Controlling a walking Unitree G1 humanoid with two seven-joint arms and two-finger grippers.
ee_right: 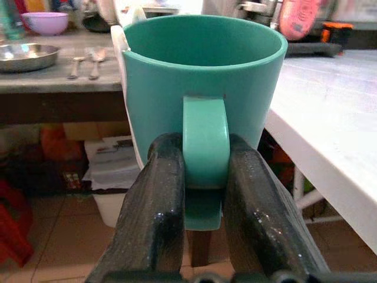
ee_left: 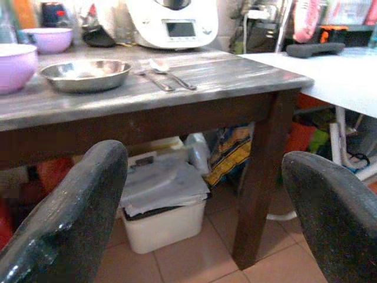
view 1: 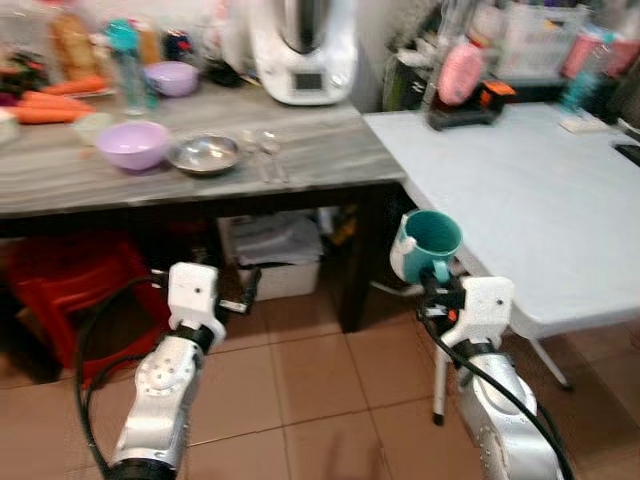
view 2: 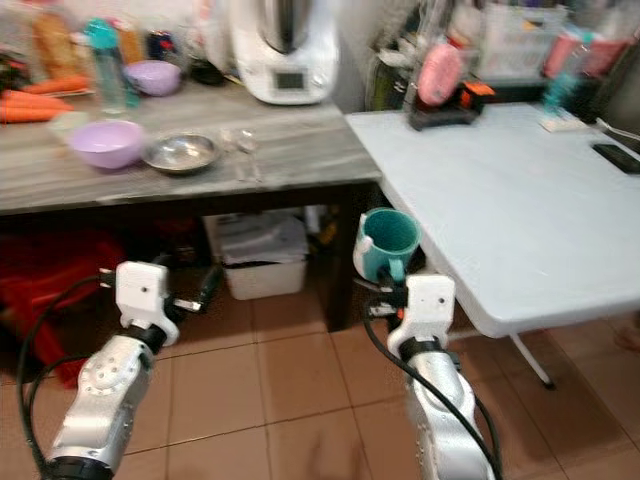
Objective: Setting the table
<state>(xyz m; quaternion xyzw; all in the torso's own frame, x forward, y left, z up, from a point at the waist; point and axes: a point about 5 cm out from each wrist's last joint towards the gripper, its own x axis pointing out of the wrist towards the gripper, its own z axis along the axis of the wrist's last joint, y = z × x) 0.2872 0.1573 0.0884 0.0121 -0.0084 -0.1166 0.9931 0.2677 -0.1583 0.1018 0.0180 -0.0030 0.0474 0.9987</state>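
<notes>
- Left eye view: the right gripper (view 1: 432, 283) carries a teal mug (view 1: 430, 243) upright, mouth up, held beside the edge of the white desk (view 1: 520, 200). The desk top lies below and to the robot's right of the mug. Judgement: the mug is high enough to travel right and clear the edge. The right arm is the nearer arm.
- Right eye view: the left gripper (view 2: 205, 288) is held before the wooden desk (view 2: 290, 150), holding nothing. On that desk stand a purple bowl (view 2: 104, 142), a steel bowl (view 2: 181, 152) and two spoons (view 2: 243, 152), near one another.
- Left wrist view: the left gripper's fingers (ee_left: 70, 218) stand wide apart, nothing between them. The steel bowl and spoons lie ahead, on the wooden desk.
- Right wrist view: the right gripper's fingers (ee_right: 156, 212) are clamped on the mug's handle (ee_right: 205, 141), one at each side. The handle runs vertically, facing the wrist. The white desk's edge lies just beside the mug.
</notes>
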